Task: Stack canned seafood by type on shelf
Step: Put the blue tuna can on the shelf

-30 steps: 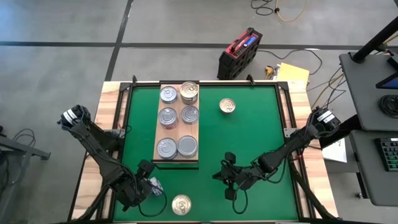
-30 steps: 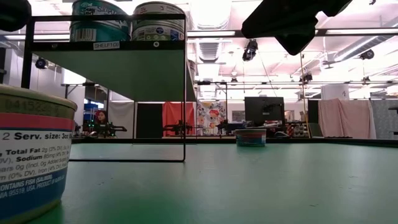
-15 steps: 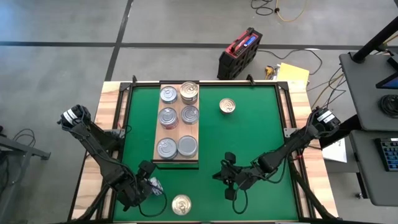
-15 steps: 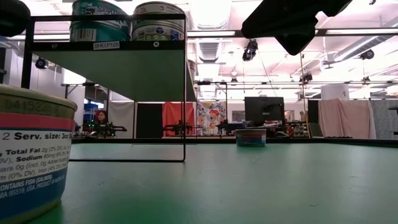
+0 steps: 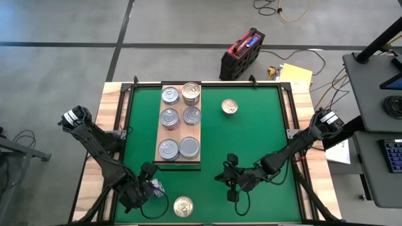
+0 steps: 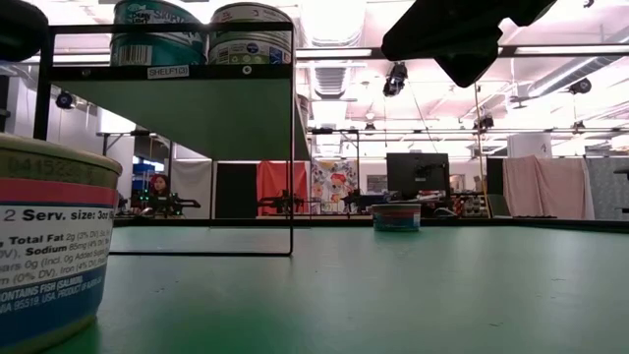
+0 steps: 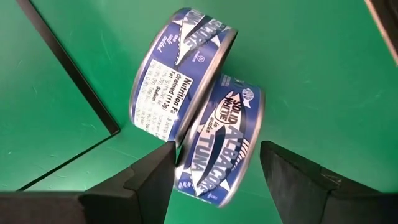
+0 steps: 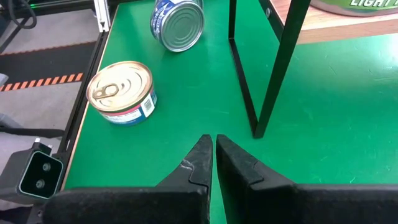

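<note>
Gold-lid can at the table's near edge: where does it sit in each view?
High: gold-lid can, bottom centre, on the mat.
Low: far left, very large.
Left wrist: not in it.
Right wrist: left of centre.
Shared landmark: shelf leg, beside the can.

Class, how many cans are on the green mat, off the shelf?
4: far can right of shelf, near can at front edge, two blue cans by the left gripper.
</note>
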You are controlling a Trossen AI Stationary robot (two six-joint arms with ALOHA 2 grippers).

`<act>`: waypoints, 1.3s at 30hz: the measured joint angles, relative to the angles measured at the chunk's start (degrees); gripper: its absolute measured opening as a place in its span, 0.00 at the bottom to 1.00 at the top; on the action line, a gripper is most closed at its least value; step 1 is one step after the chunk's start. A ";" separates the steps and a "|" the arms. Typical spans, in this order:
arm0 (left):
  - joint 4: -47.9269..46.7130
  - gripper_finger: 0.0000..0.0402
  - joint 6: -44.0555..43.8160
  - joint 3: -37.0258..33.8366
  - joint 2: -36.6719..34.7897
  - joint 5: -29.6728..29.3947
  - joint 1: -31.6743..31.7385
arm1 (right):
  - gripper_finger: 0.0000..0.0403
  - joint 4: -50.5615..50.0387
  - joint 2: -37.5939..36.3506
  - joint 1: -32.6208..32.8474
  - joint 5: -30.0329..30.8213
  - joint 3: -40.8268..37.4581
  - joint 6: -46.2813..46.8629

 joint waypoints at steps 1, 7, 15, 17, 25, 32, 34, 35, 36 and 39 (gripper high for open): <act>0.33 0.54 -0.02 -0.48 0.00 0.01 0.00 | 0.03 0.00 0.02 0.00 0.00 0.02 0.00; 0.99 0.54 -0.14 -2.03 0.00 0.10 0.00 | 0.03 0.00 0.02 0.00 0.02 0.00 0.00; 1.29 0.49 -0.20 -2.05 0.00 0.14 0.00 | 0.03 0.02 0.02 0.00 0.04 0.02 -0.09; 1.33 0.46 -0.20 -2.05 0.00 0.14 0.00 | 0.03 0.00 0.02 -0.01 0.06 0.01 -0.12; 1.46 0.32 -0.20 -2.26 -0.09 0.76 0.02 | 0.03 0.00 0.02 0.00 0.06 0.02 -0.19; -1.44 0.32 -1.67 -0.09 -0.07 1.58 0.00 | 0.03 -0.04 0.02 -0.02 0.04 0.02 -0.47; -2.71 0.32 -3.52 1.11 -0.09 1.47 0.00 | 0.03 -0.07 0.02 -0.02 0.02 0.02 -0.59; -3.35 0.32 -4.59 1.72 -0.11 1.37 0.00 | 0.03 -0.07 0.02 -0.02 0.04 0.02 -0.61; -3.77 0.32 -5.76 2.45 -0.13 1.32 0.00 | 0.03 -0.10 0.02 -0.02 0.02 0.01 -0.67; -5.24 0.32 -8.19 5.52 -0.24 1.05 0.02 | 0.03 -0.13 0.02 -0.01 0.02 0.02 -1.20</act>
